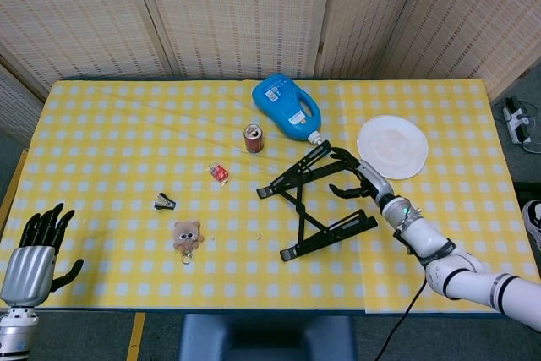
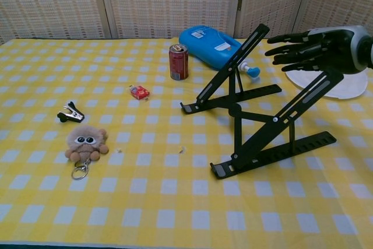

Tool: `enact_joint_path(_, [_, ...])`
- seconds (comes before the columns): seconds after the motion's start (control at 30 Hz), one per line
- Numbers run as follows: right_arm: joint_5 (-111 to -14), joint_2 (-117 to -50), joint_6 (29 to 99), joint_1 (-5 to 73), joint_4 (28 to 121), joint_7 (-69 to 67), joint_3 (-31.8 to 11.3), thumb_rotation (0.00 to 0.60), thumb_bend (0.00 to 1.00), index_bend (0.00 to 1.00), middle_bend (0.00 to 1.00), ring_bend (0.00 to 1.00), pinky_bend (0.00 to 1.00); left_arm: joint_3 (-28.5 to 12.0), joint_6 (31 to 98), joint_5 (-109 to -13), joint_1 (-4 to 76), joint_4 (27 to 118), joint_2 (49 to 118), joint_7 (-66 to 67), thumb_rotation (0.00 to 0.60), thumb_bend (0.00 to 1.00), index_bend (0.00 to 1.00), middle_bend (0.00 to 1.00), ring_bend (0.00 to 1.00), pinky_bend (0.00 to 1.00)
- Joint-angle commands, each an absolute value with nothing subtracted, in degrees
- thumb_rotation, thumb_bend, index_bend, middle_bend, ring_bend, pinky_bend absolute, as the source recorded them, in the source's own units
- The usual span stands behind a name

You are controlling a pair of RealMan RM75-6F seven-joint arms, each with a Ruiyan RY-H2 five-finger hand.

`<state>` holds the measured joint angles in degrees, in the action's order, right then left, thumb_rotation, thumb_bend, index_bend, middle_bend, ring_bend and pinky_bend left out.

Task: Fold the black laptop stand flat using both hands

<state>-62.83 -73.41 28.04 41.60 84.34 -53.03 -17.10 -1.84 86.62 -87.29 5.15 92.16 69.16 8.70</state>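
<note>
The black laptop stand (image 1: pixel 311 200) (image 2: pixel 262 115) stands unfolded on the yellow checked table, its two raised arms slanting up toward the back right. My right hand (image 1: pixel 357 173) (image 2: pixel 312 48) hovers open just right of the stand's left raised arm, fingers spread and pointing left; the chest view shows a small gap between them. My left hand (image 1: pixel 38 247) is open at the table's front left corner, far from the stand; the chest view does not show it.
A blue detergent bottle (image 1: pixel 287 107) lies behind the stand, a red can (image 1: pixel 254 138) to its left. A white plate (image 1: pixel 392 146) sits at the back right. A small red packet (image 1: pixel 220 173), a stapler (image 1: pixel 165 202) and a plush keychain (image 1: pixel 187 236) lie left of the stand.
</note>
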Motion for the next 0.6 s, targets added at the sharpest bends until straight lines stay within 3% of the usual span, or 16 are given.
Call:
enact_joint_path(0.03, [-63.4, -75.2, 26.0, 42.1, 83.1, -56.0, -19.4, 0.6, 0.4, 0.0, 0.08, 0.07, 0.0, -1.9, 86.6, -87.3, 5.2, 92.2, 69.2, 8.8, 0.6, 0.32, 0.09, 0.03, 0.02, 0.0])
enact_joint_path(0.27, [-68.8, -77.2, 24.3, 42.2, 81.6, -60.3, -22.1, 0.6, 0.4, 0.0, 0.08, 0.05, 0.0, -1.9, 86.3, -87.0, 5.2, 92.3, 69.2, 9.1, 0.6, 0.32, 0.09, 0.03, 0.02, 0.0])
enact_joint_path(0.6, [-75.6, -80.6, 23.9, 43.8, 80.6, -64.8, -22.9, 0.6, 0.4, 0.0, 0.08, 0.05, 0.0, -1.9, 86.4, -87.0, 5.2, 92.3, 69.2, 9.2, 0.6, 0.32, 0.09, 0.03, 0.02, 0.0])
